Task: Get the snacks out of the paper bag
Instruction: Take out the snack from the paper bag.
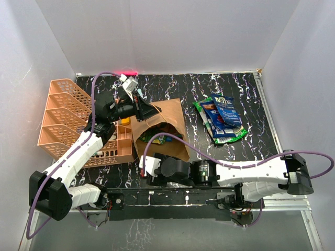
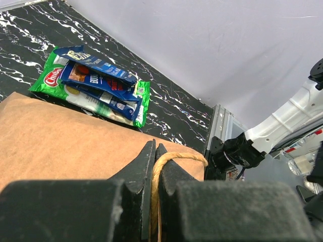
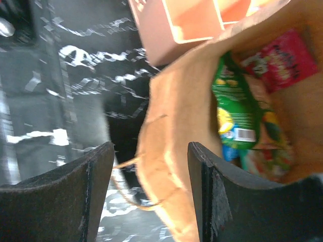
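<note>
- The black, white-veined tabletop (image 1: pixel 251 94) carried everything, with pale walls rising on three sides.
- The brown paper bag (image 1: pixel 170 112) sat near the middle of the tabletop, its open mouth turned toward the arm bases.
- The orange lattice organizer (image 1: pixel 63 112) stood along the left side, its near compartments just beside the bag's left edge.
- The left arm reached from the near left corner over the organizer. The left fingers (image 2: pixel 144 161) were pressed together on the bag's twisted paper handle (image 2: pixel 181 156), whose loop stuck out past their tips above the bag's flat brown side.
- The right arm lay low along the near edge, pointing left. The right fingers (image 3: pixel 101 166) stood apart and held nothing, one on each side of the bag's rim at the mouth.
- A pile of snack packets (image 1: pixel 222 117) lay on the tabletop to the right of the bag and well apart from it, dark blue packets stacked over green ones.
- Inside the bag, the right wrist view showed a green packet (image 3: pixel 237 116) lying lengthwise near the mouth.
- A pink-red packet (image 3: pixel 280 60) lay deeper in, beside the green one and against the bag's inner wall.
</note>
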Available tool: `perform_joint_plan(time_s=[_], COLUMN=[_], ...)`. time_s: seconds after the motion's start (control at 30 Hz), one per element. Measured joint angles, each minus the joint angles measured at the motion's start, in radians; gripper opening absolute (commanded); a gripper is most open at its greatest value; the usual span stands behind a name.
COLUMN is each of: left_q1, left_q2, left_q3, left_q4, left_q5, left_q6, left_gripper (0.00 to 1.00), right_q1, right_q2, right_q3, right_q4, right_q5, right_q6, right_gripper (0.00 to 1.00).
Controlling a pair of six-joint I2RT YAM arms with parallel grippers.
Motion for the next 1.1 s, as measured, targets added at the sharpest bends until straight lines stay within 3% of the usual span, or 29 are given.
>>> perform_joint_plan(time_s=[0.2, 0.47, 0.8, 1.1], left_q1=[0.000, 0.000, 0.000, 0.000], left_q2=[-0.001, -0.002, -0.002, -0.003], left_q3=[0.002, 0.002, 0.002, 0.002], left_q4=[0.000, 0.014, 0.031, 0.051], left_q5=[0.000, 0.004, 0.010, 0.019], left_q6=[-0.004, -0.019, -0.034, -0.052], left_gripper=[0.00, 0.00, 0.00, 0.00], right_q1=[-0.085, -0.292, -0.410, -0.431], right_q2=[0.003, 0.098, 0.243, 0.370], right_q3=[-0.198, -0.246, -0.246, -0.204], right_q4=[0.233, 0.482, 0.601, 0.661], right_q5=[0.068, 0.009, -0.190, -0.243], right_q6=[-0.386, -0.663, -0.787, -0.802], right_gripper=[0.61, 0.65, 0.72, 0.74])
